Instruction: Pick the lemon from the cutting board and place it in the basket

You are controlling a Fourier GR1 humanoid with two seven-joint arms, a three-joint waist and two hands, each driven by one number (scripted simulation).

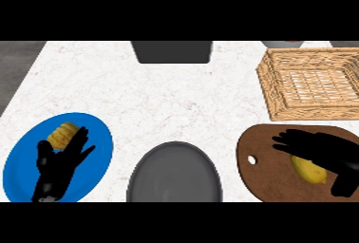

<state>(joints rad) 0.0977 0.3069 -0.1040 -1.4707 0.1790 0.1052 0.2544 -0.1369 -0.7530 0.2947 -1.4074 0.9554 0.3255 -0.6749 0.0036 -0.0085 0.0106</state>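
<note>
Head view: the yellow oval lemon (309,171) lies on the brown rounded wooden cutting board (272,182), lower right, under my right hand (326,154), fingers spread apart, not yet round it. I'd lower, wrap its middle, then lift toward the woven wicker basket (308,113), upper right. Left hand (60,163) rests open, lower left.

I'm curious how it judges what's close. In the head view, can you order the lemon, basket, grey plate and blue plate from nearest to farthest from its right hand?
From the right hand:
1. Lemon, partly under the hand, on the cutting board.
2. Basket, just beyond, back right.
3. Grey plate, front centre.
4. Blue plate, far left.
</note>
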